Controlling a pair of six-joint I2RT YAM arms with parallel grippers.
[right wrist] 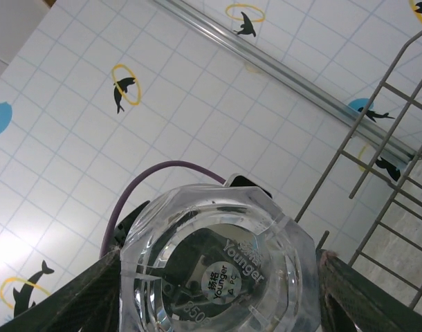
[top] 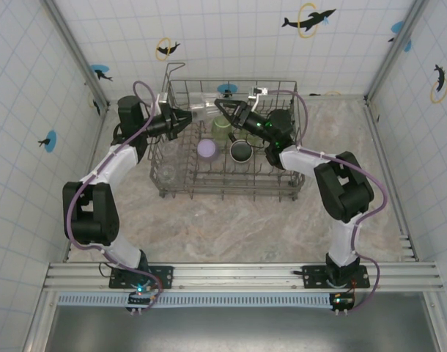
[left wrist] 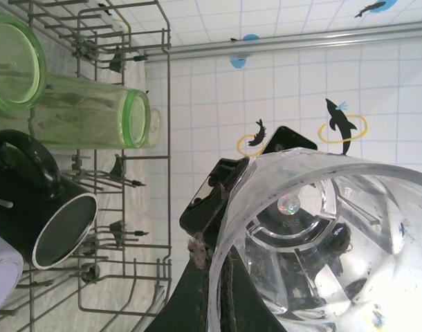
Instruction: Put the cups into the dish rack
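Observation:
A clear glass (top: 204, 110) lies on its side in the air above the back of the dish rack (top: 231, 194). My left gripper (top: 185, 117) is shut on its rim, one finger inside and one outside (left wrist: 221, 259). My right gripper (top: 225, 108) is open, its two fingers close on either side of the glass's thick base (right wrist: 218, 263). I cannot tell whether they touch it. Inside the rack stand a lavender tumbler (top: 207, 149), a black mug (top: 242, 151) and a light-green tumbler (top: 222, 126). In the left wrist view the mug (left wrist: 45, 207) lies below two green tumblers (left wrist: 93, 111).
Another clear glass (top: 167, 174) sits at the rack's front left corner. The rack's wire wall (right wrist: 398, 138) rises just left of the held glass. Tiled walls close the table at the back and on both sides. Bare marbled tabletop (top: 238, 227) lies in front of the rack.

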